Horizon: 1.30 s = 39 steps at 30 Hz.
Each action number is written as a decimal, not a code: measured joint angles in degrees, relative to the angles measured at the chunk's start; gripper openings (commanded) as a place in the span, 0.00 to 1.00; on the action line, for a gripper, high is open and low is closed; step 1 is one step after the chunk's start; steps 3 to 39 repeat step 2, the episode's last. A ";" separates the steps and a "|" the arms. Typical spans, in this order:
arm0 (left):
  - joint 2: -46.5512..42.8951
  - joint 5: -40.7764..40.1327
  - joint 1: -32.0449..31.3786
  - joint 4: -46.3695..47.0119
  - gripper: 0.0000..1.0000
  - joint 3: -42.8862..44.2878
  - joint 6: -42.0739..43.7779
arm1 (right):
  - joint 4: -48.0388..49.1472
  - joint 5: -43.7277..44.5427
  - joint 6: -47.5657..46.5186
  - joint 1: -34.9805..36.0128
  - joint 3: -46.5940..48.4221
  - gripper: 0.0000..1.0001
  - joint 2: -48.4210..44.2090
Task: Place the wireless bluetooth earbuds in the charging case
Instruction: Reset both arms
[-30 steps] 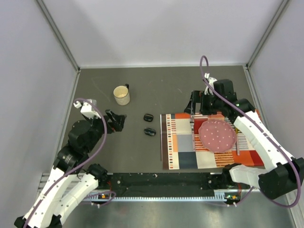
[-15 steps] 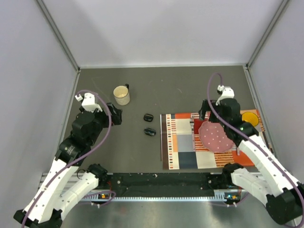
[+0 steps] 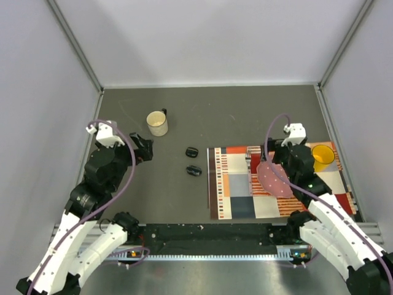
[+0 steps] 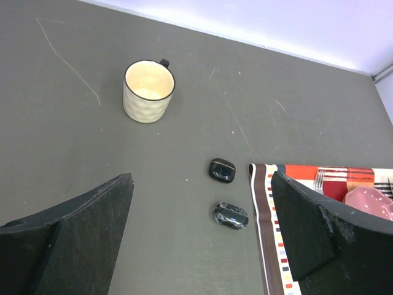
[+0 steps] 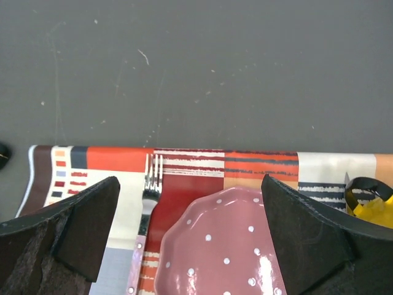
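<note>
left gripper [image 4: 201,184] spread open, empty | ahead between its fingers [image 4: 86,227]: far charging case [image 4: 222,170], near charging case [image 4: 230,215], apart on bare table [image 4: 92,153], near one possibly open | mug [image 4: 148,91] beyond, left | right gripper [image 5: 189,184] spread open, empty, over fork [image 5: 149,196] and pink plate [image 5: 221,246] on placemat [image 5: 258,165]

A glossy black case [image 4: 222,170] lies just beyond a mottled black case [image 4: 230,215].

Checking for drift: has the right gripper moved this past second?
Yes. The right gripper has shifted right and come lower over the pink plate.
</note>
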 measured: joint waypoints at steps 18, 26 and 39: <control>0.46 -0.59 0.00 -0.07 0.99 0.02 -0.02 | -0.15 1.09 -0.22 0.00 0.26 0.99 1.51; 0.46 -0.59 0.00 -0.07 0.99 0.02 -0.02 | -0.15 1.09 -0.22 0.00 0.26 0.99 1.51; 0.46 -0.59 0.00 -0.07 0.99 0.02 -0.02 | -0.15 1.09 -0.22 0.00 0.26 0.99 1.51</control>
